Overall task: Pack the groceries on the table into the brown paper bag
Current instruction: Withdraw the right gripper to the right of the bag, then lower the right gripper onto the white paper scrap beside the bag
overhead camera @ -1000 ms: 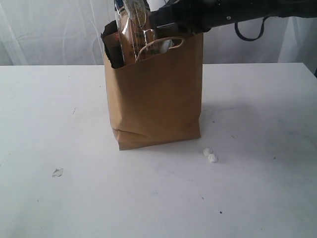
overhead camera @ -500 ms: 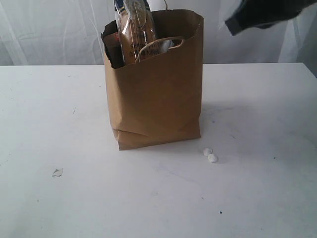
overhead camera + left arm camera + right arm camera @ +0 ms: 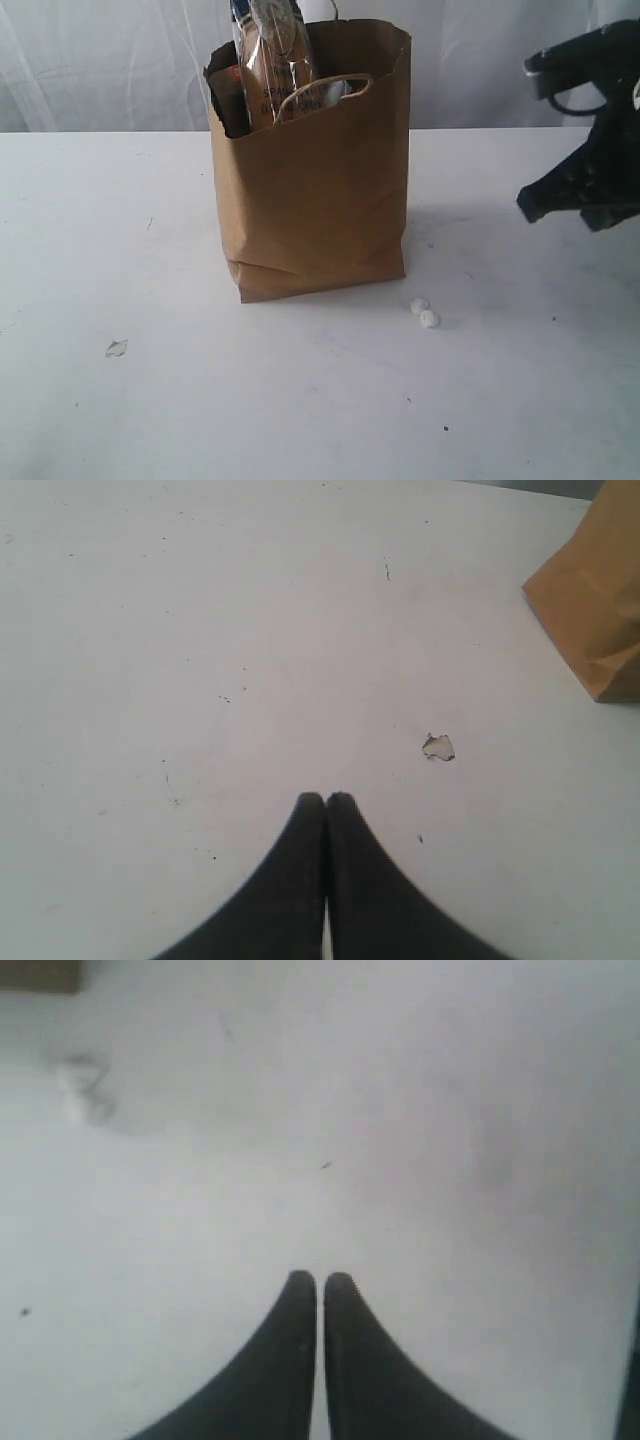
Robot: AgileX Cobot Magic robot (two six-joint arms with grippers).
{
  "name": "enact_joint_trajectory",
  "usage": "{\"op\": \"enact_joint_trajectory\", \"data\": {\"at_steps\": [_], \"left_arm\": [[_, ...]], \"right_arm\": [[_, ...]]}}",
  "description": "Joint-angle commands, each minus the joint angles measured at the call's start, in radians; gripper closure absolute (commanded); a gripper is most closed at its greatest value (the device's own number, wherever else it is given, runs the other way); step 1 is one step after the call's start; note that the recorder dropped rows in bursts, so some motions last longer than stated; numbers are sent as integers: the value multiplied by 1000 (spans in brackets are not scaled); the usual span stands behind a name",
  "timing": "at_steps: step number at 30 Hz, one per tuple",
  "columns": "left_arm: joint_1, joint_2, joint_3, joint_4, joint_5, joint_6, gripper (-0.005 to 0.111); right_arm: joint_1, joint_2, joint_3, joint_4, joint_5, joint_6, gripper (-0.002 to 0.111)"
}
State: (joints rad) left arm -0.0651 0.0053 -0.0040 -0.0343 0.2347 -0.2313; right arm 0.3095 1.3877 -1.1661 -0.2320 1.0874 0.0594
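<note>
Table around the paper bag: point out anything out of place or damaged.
Two small white crumpled balls lie loose on the table by the bag, and a torn scrap lies farther left. The bag is creased near its base.

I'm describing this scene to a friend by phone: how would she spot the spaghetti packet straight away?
Find the tall brown paper bag standing on the white table. Look at its open top, toward the left: the spaghetti packet pokes up there. It is the tallest thing inside, in clear wrapping, rising well above the dark pouch beside it.
</note>
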Motion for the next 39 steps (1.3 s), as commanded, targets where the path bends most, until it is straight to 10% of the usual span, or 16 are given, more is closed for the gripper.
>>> {"op": "enact_joint_trajectory", "data": {"at_steps": [1, 9, 19, 39], "left_arm": [[-6, -5, 4, -3, 0, 0, 107], [-6, -5, 4, -3, 0, 0, 107], [-6, -5, 4, -3, 0, 0, 107], [-6, -5, 4, -3, 0, 0, 107]], "right_arm": [[-1, -2, 60, 257, -40, -191, 105], [-1, 53, 199, 538, -252, -489, 100], [11, 256, 201, 571, -476, -578, 66], [13, 456, 201, 575, -682, -582, 67]]}}
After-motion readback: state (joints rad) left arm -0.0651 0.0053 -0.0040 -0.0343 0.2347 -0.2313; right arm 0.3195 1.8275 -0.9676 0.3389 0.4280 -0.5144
